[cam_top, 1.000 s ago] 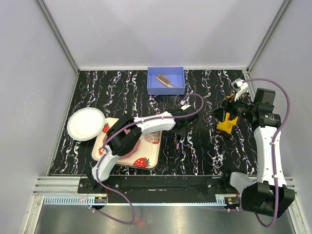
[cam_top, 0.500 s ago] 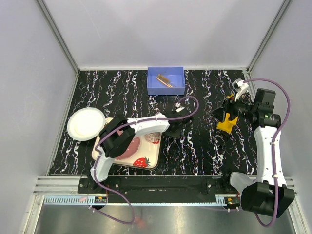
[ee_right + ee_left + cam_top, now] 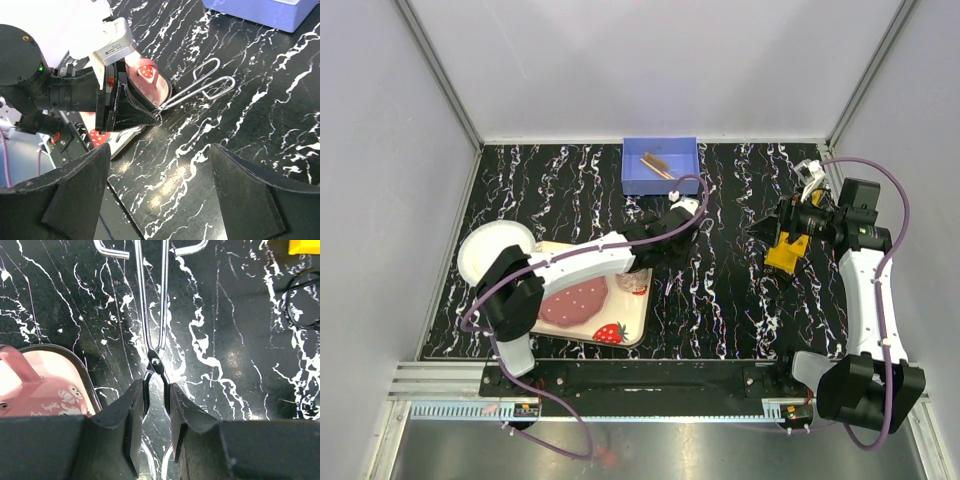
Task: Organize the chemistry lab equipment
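Forceps [image 3: 156, 361] pinched between left fingers [image 3: 131, 425], handle loops cut off, right fingers [image 3: 75, 200] wide

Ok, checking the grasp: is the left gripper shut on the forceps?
Shut: fingers of the left gripper press both arms of the forceps just below the pivot, left wrist view.
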### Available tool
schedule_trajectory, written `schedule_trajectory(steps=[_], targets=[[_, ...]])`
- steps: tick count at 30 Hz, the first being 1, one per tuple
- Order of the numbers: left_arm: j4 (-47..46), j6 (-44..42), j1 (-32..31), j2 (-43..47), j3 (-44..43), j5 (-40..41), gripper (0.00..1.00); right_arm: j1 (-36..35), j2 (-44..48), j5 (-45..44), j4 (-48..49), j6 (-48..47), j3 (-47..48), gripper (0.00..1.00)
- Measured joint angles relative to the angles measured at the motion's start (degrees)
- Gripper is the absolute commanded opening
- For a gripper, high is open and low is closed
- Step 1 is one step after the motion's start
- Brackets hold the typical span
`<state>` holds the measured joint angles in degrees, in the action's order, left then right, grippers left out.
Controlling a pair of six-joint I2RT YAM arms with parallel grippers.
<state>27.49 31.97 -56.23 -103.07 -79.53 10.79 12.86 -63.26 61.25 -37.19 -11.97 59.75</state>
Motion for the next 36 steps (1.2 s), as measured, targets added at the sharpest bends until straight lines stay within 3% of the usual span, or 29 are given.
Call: schedule_trajectory(steps=[7,12,19,26,29,30,33,36], targets=[[-2.62,0.02,0.52,3.82,2.45,-1.20,0.13,-1.25,-7.45,2.86,0.94,4.35,0.46,0.85],[-5.09,0.11,0.81,8.87,5.16,-2.12,0.13,-7.87,-15.37,-0.74,0.46,7.78,3.93,0.85],[-10.43,1.60,0.83,16.68,10.14,-3.89,0.13,-14.75,-22.88,-4.55,3.45,22.77,9.70,0.84],[-12.13,2.62,0.83,18.67,11.69,-4.85,0.13,-18.27,-28.11,-4.81,9.66,36.30,13.70,0.50],[-12.20,2.64,0.83,18.69,11.69,-4.90,0.13,-19.12,-29.62,-4.81,12.09,40.59,13.73,0.32],[-12.20,2.67,0.83,18.71,11.69,-4.92,0.13,-19.28,-29.97,-4.83,12.50,41.62,13.73,0.21],[-12.20,2.71,0.83,18.71,11.74,-4.98,0.14,-19.67,-30.45,-4.83,13.49,43.91,13.73,0.07],[-12.55,2.69,0.83,18.71,12.15,-4.96,0.35,-19.91,-30.45,-4.76,14.21,45.57,13.70,0.00]])
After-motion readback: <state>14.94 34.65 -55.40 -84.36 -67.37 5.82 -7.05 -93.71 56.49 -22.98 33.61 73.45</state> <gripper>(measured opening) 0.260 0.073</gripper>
